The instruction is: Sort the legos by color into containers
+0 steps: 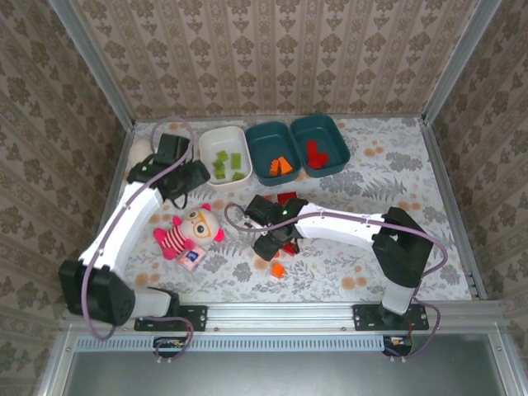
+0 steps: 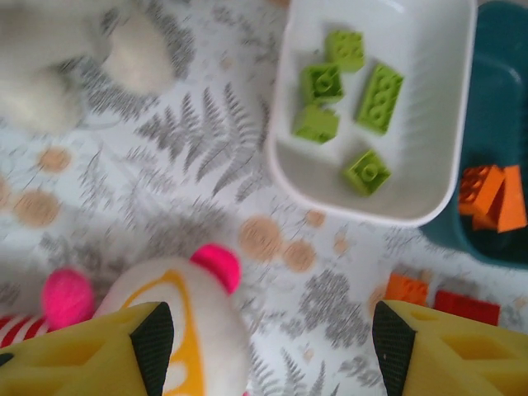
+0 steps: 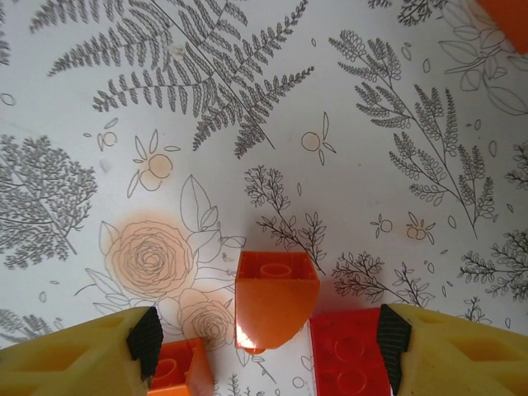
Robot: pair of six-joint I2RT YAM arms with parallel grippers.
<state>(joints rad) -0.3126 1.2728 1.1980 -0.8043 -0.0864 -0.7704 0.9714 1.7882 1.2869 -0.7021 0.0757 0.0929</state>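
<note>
While both arms' jaws gape released, an orange wedge sits between the right pair, open table beyond.

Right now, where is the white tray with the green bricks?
In the top view the white tray sits far back, left of centre, between the left gripper and the teal tray with orange bricks.

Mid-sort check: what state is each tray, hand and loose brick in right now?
white tray: holds five green bricks
middle teal tray: holds orange bricks
right teal tray: holds red bricks
left hand: open, empty, by the doll
right hand: open, straddling the orange wedge, not gripping
orange wedge: loose on the table, unsorted
red brick: loose on the table beside it
doll: lying flat
</note>
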